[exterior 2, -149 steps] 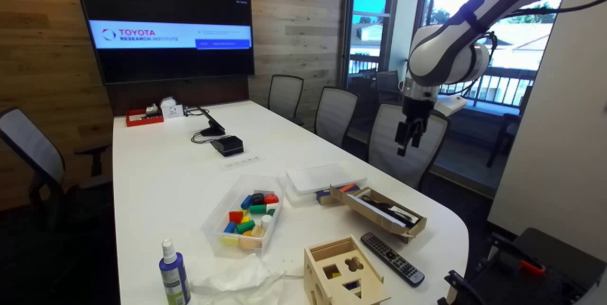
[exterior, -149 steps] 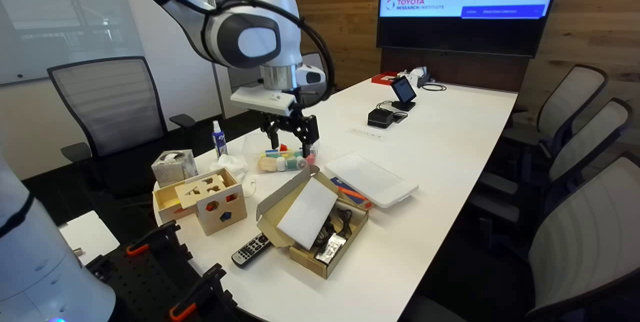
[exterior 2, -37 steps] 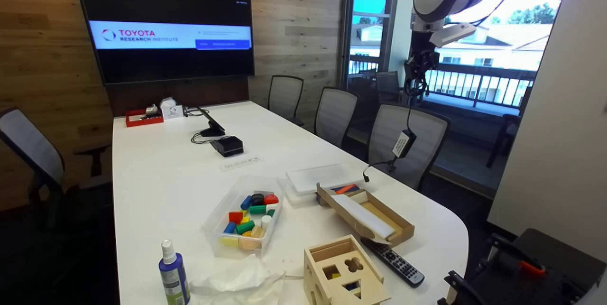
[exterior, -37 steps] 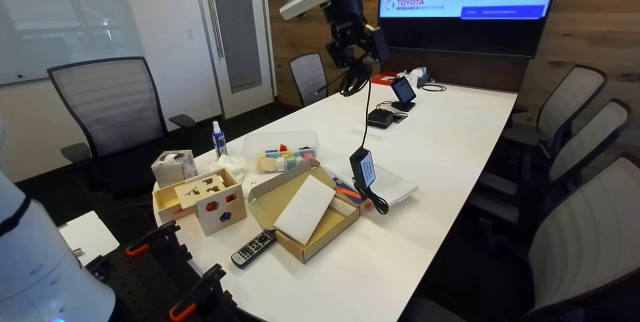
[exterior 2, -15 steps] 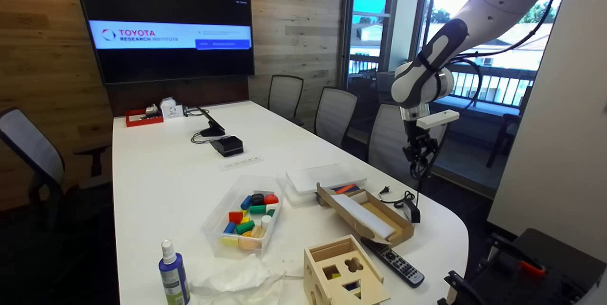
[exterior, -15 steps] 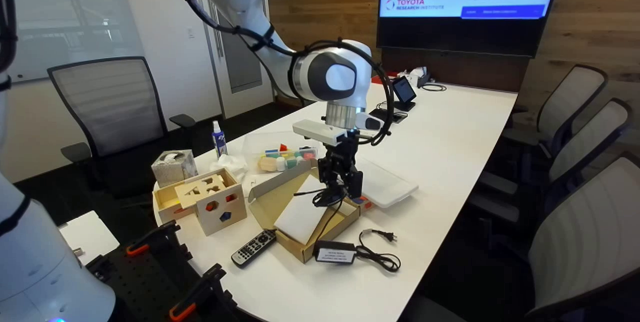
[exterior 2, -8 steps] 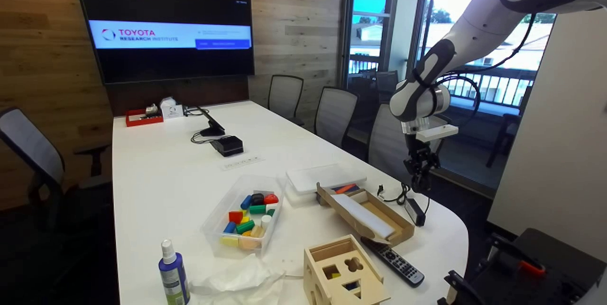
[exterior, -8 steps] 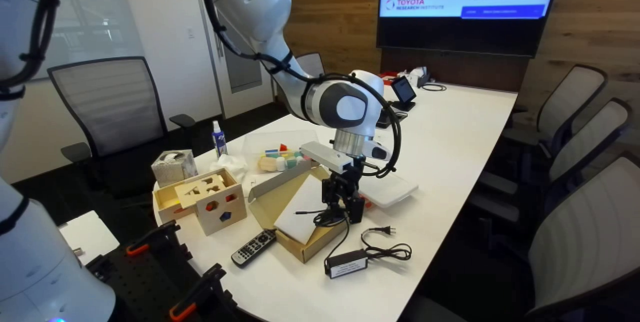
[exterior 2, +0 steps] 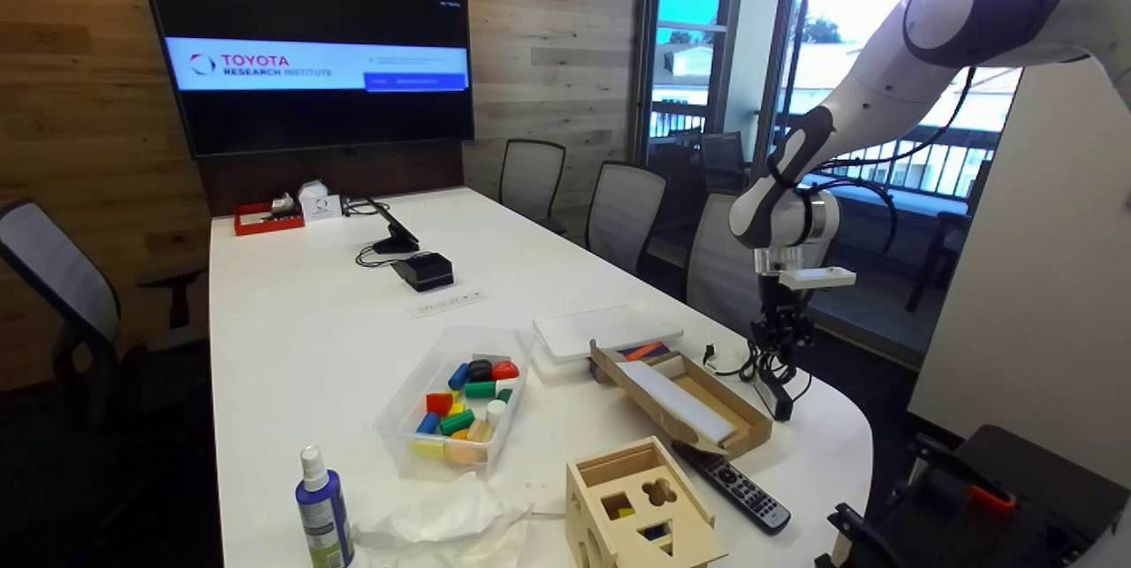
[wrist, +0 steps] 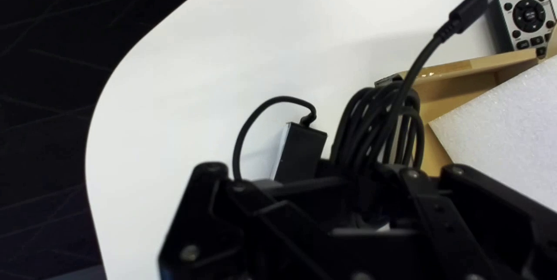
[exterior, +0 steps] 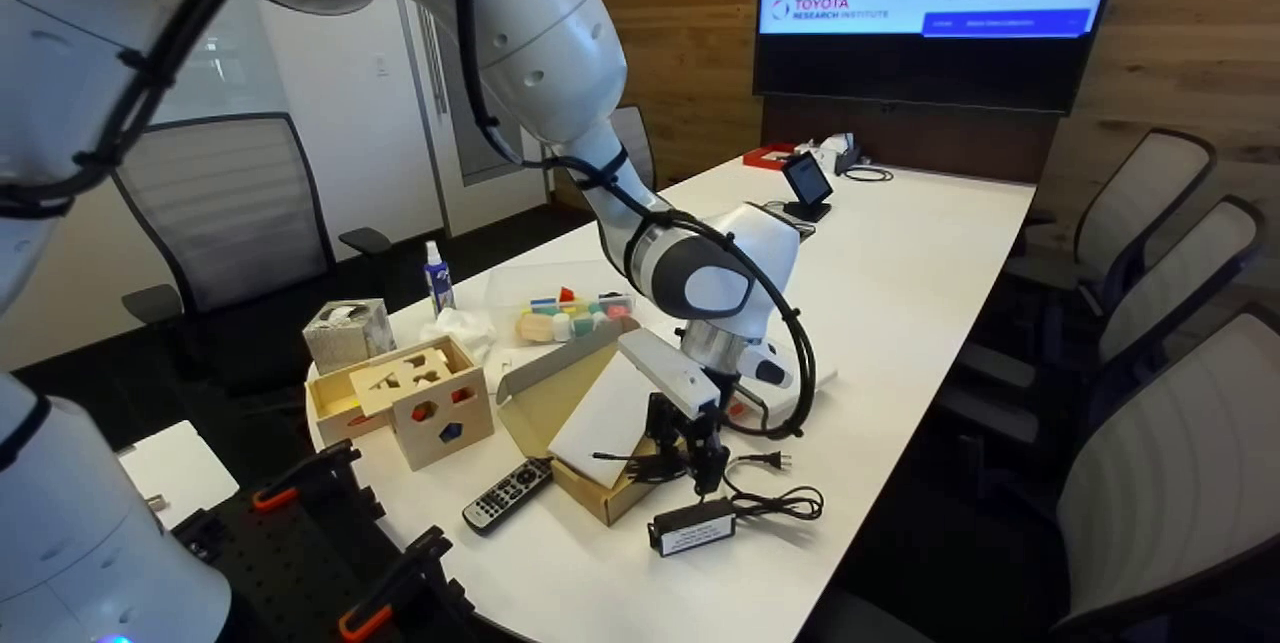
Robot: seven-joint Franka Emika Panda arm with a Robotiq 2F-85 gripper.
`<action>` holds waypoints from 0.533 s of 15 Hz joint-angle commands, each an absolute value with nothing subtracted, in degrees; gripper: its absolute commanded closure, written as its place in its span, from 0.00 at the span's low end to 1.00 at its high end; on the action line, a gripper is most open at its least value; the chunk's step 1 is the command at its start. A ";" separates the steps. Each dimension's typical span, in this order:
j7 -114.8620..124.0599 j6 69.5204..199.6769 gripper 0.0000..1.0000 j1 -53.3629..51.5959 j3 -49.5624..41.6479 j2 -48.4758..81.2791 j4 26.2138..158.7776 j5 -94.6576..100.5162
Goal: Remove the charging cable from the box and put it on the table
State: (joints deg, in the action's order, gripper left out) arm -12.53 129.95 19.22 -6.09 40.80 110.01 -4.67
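The charging cable shows in all views: its bundled loops (wrist: 374, 123) stick out of my gripper (wrist: 364, 175), which is shut on them. A bare connector end points up and away from the bundle in the wrist view. Its labelled black power block (exterior: 692, 528) lies on the white table (exterior: 740, 598), with looser coils and the wall plug (exterior: 772, 461) beside it. My gripper (exterior: 690, 468) is low, near the outer wall of the tan cardboard box (exterior: 620, 503), close above the block. The fingertips are partly hidden by the dark cable. The open box holds a white foam sheet (exterior: 605, 418).
A remote (exterior: 505, 495) touches the box. The wooden shape cube (exterior: 445, 413), a clear bin of blocks (exterior 2: 459, 409), a white lid (exterior 2: 601, 329) and a spray bottle (exterior 2: 325, 506) stand around. The table's rounded edge (exterior 2: 861, 409) is close to the cable.
The cable, earlier inside the box, was lifted high in my gripper and brought down beside it. Over the last second the gripper sank further; the block came to rest flat on the table.
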 commanded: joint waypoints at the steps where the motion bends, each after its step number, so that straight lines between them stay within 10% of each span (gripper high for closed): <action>1: -18.74 133.14 1.00 24.09 -4.03 43.73 108.56 -8.72; 8: -21.47 134.87 1.00 26.45 -2.97 49.75 104.20 -8.57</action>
State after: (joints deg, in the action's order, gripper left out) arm -20.21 134.27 25.87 -4.07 47.75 106.53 -7.73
